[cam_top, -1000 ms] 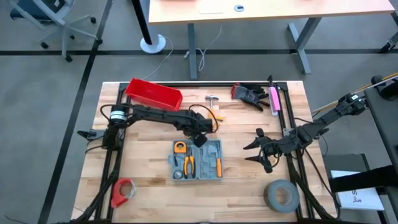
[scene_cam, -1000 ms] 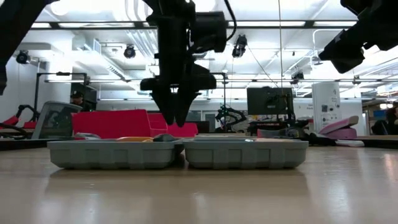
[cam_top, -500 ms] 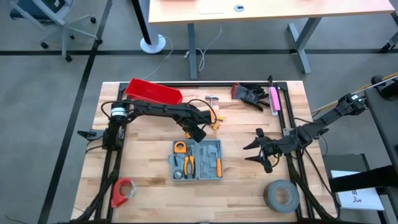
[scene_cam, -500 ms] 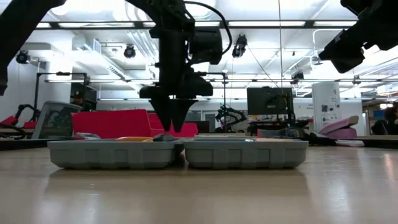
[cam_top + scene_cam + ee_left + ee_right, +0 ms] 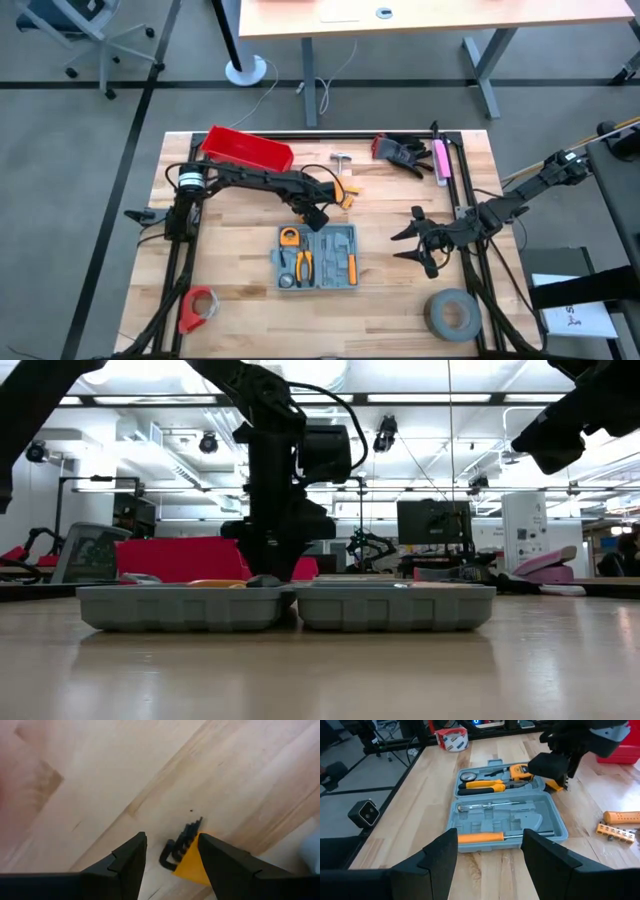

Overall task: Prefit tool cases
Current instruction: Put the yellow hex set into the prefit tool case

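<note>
Two dark arms work over a wooden bench (image 5: 240,300) seen from above. At the bench's centre lies the tool case (image 5: 316,257), opened flat, its grey recesses holding an orange tape measure (image 5: 289,238), orange-handled pliers (image 5: 303,265) and an orange-handled screwdriver (image 5: 351,264). At 11 o'clock from the case stands a red bin (image 5: 246,150), tilted against the bench frame. At 4 o'clock, near the bench's edge, rests a grey tape roll (image 5: 452,313); at 8 o'clock, a smaller red tape dispenser (image 5: 198,306). Black gloves (image 5: 402,152) and a pink object (image 5: 440,160) lie at 1 o'clock near the far rail. The left arm reaches in from 9 o'clock, and its left claw (image 5: 170,851) hangs low over bare wood just beyond the case's far edge, fingers spread, with a set of black hex keys in an orange holder (image 5: 187,857) lying between and just ahead of the fingertips, untouched. The right claw (image 5: 412,243) waits at 3 o'clock of the case, well apart from it, its fingers (image 5: 440,851) spread and empty, aimed toward the case. A small orange bit holder (image 5: 622,817) lies on the wood beyond the case.
</note>
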{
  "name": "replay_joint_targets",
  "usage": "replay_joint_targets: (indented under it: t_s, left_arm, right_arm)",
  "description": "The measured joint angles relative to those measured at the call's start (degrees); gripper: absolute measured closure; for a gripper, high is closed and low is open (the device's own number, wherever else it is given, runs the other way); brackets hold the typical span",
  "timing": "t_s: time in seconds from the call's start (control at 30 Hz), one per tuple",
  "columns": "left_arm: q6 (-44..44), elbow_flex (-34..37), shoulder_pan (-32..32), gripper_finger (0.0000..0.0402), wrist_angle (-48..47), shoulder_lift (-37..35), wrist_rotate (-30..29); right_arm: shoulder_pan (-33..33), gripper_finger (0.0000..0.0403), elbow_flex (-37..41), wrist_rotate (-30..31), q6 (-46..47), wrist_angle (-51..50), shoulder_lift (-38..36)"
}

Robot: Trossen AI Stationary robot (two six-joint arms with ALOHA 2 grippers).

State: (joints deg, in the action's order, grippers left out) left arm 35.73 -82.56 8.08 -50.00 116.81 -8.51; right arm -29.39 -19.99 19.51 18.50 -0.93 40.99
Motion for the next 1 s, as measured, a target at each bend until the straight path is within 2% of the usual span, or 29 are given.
replay_joint_targets:
  t_s: [0.3, 0.43, 0.6, 1.0]
  left_arm:
    - [-0.3, 1.5, 0.0, 0.0249, 2.0, 0.0, 1.0]
    - [-0.3, 1.5, 0.0, 0.0299, 2.1, 0.0, 1.0]
    - [-0.3, 1.6, 0.0, 0.0384, 2.2, 0.0, 1.0]
    - [-1.7, 1.6, 0.0, 0.0397, 2.4, -0.9, 1.0]
  right_arm:
    - [0.0, 0.0204, 0.0, 0.0, 0.0, 0.0, 0.0]
    - [0.0, 0.0204, 0.0, 0.0, 0.0, 0.0, 0.0]
    - [0.0, 0.0204, 0.0, 0.0, 0.0, 0.0, 0.0]
    - [0.0, 0.0204, 0.0, 0.0, 0.0, 0.0, 0.0]
